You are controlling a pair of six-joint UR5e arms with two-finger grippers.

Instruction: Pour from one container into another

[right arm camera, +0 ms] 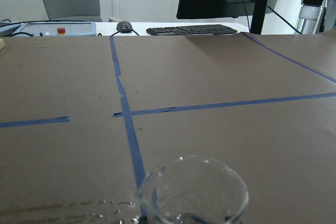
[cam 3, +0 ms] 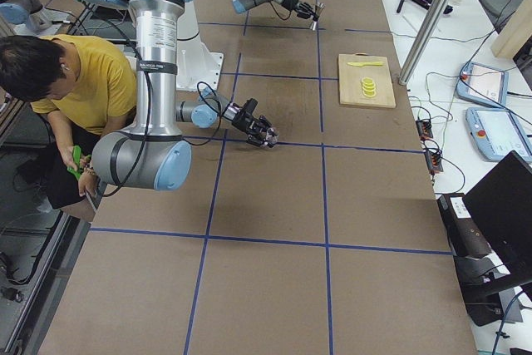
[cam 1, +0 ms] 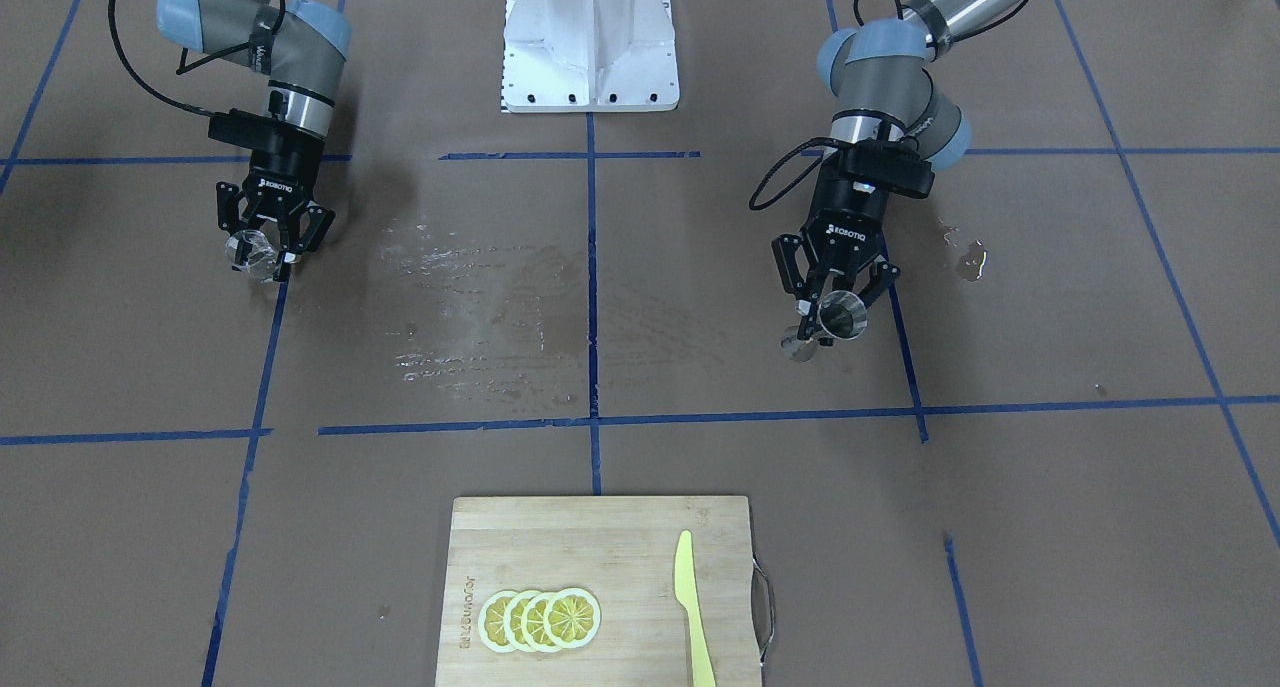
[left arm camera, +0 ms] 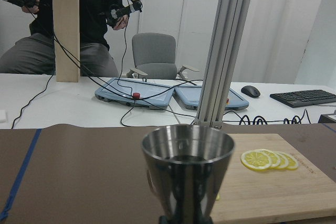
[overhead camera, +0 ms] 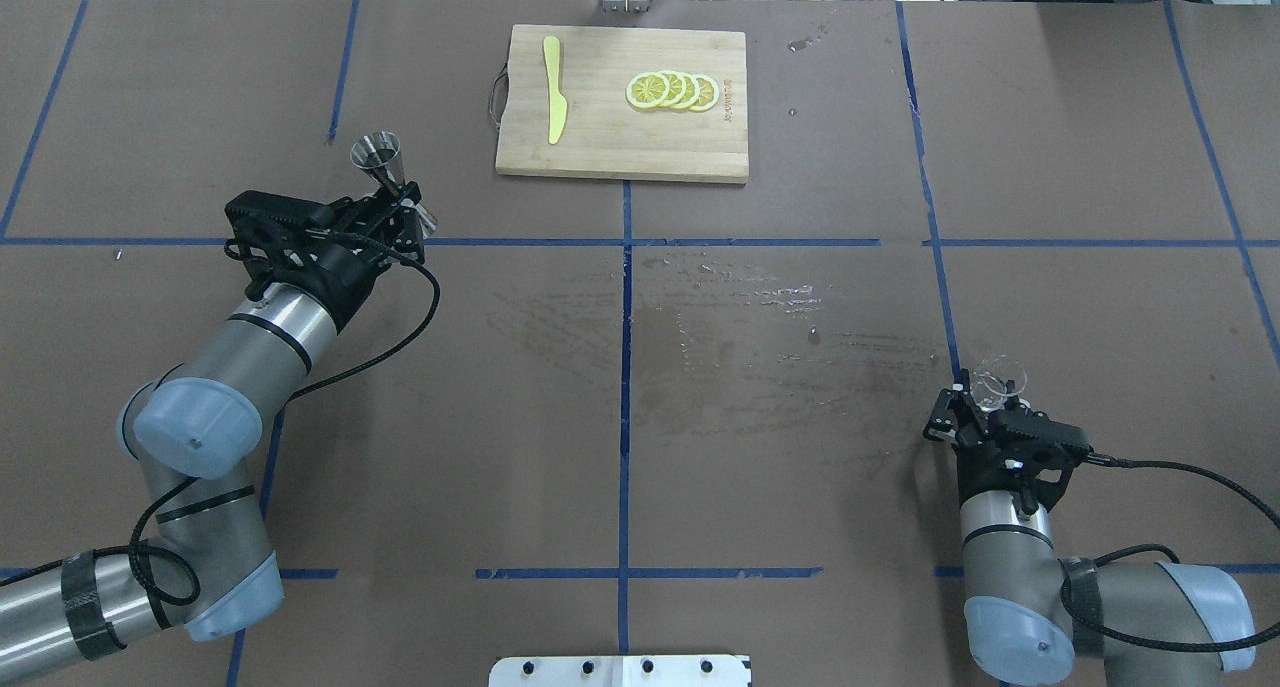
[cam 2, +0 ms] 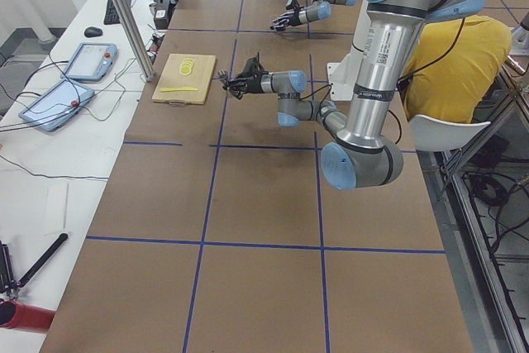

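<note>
On the left side of the table (overhead camera: 620, 467), toward its far edge, the left gripper (overhead camera: 408, 207) is clamped on the small silver steel hourglass-shaped jigger (overhead camera: 386, 165), mouth up. Over toward the right edge, the right gripper (overhead camera: 992, 399) has its fingers closed round the short clear glass tumbler (overhead camera: 1000, 379), upright too. Both are in hand but well apart, with nothing tilted. Bringing them together and pouring remain to be done, I'd say. Wet smears (overhead camera: 760, 292) mark the table's middle.

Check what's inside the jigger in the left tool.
The left wrist view looks into the upper cup of the jigger: bare shiny metal wall, no liquid line visible. The very bottom is dark and hidden behind the near rim, so a small amount can't be ruled out.
</note>
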